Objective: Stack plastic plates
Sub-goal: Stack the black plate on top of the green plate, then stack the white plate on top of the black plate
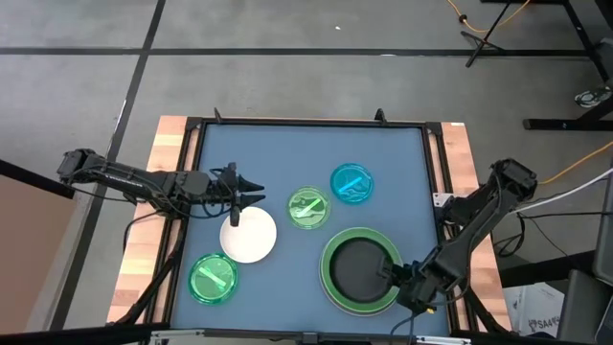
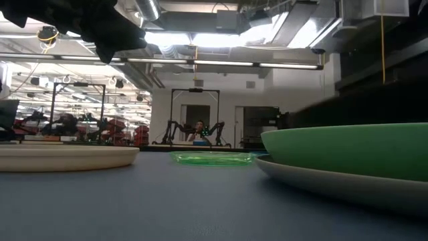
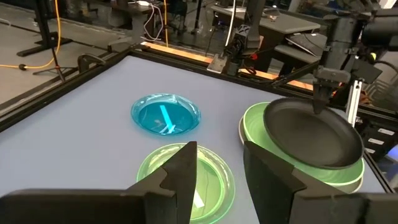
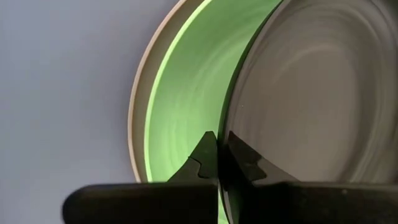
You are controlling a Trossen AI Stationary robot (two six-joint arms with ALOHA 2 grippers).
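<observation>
The large light green plate (image 1: 332, 287) sits in the large grey plate (image 4: 138, 106) near the table's right near corner. The medium black plate (image 1: 361, 265) lies over the green one, with my right gripper (image 1: 396, 275) shut on it. The white plate (image 1: 248, 236) rests flat left of centre. My left gripper (image 1: 251, 189) hangs open over its far edge and touches nothing. A small translucent green plate (image 1: 307, 207) and the blue one (image 1: 351, 184) lie at centre. The second small green plate (image 1: 213, 279) lies near the left near corner. My right gripper pinches the black plate's rim (image 4: 231, 127) between its two fingers, on the side toward the table's right edge. The fingers (image 3: 320, 102) come slanting down from the right near side. The plate sits tilted over the green plate (image 3: 255, 124); whether its low side rests there is hidden.
A raised black frame (image 1: 427, 172) borders the blue mat, with wooden strips beyond it. Open mat lies along the far side and between the white plate and the stack. In the low view a person (image 2: 198, 128) shows far off in the room.
</observation>
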